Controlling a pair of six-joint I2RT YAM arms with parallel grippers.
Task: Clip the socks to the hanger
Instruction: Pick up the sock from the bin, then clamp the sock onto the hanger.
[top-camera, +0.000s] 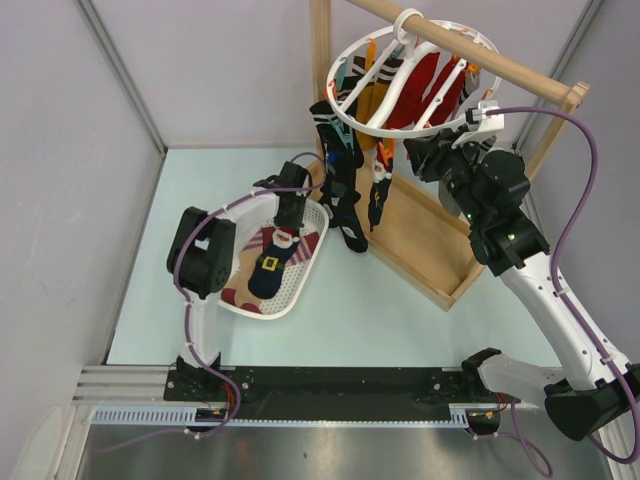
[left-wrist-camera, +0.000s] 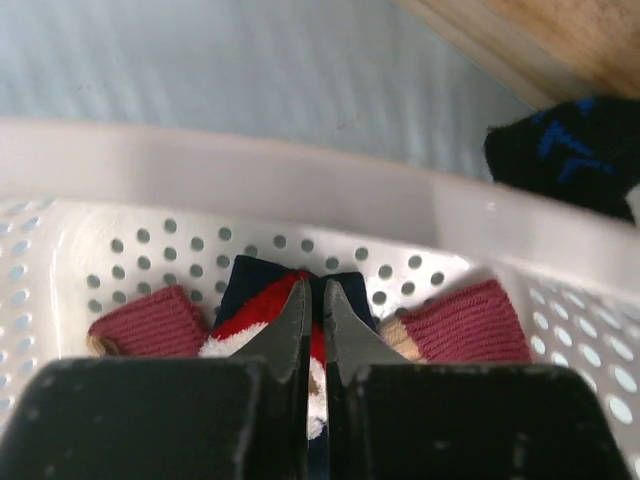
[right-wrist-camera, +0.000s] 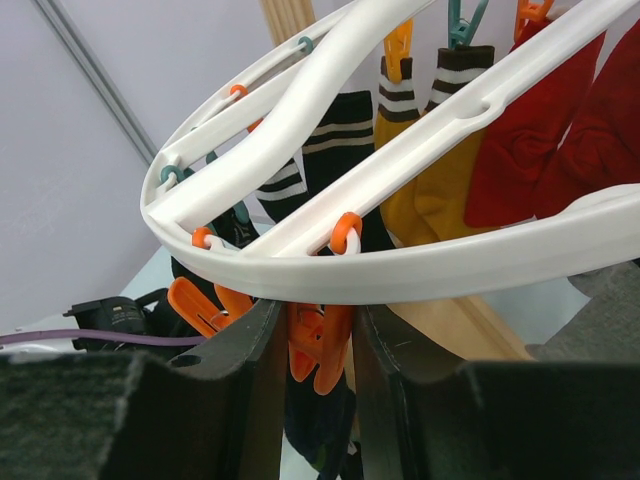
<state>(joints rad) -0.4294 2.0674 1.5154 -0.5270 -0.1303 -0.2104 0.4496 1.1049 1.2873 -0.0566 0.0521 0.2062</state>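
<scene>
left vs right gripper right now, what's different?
The left gripper is down in the white basket; the right gripper is up under the hanger ring. The left gripper's jaws are pinched almost together on the navy-and-red sock; the right gripper's jaws stand wider, clamped on an orange clip. Shared: both are black, two-fingered, and closed on something.

Your top external view looks down from above and behind the arm bases, wide enough to take in the table (top-camera: 200, 200), white basket (top-camera: 300, 290) and hanger (top-camera: 352, 120). Your left wrist camera sits very close, looking past the left gripper (left-wrist-camera: 315, 290) into that basket (left-wrist-camera: 250, 170), onto the navy sock (left-wrist-camera: 245, 278) both views share (top-camera: 270, 265). Your right wrist camera looks slightly down past the right gripper (right-wrist-camera: 315, 312) from just above the hanger's ring (right-wrist-camera: 450, 270), with the orange clip (right-wrist-camera: 318, 348) close in front.
</scene>
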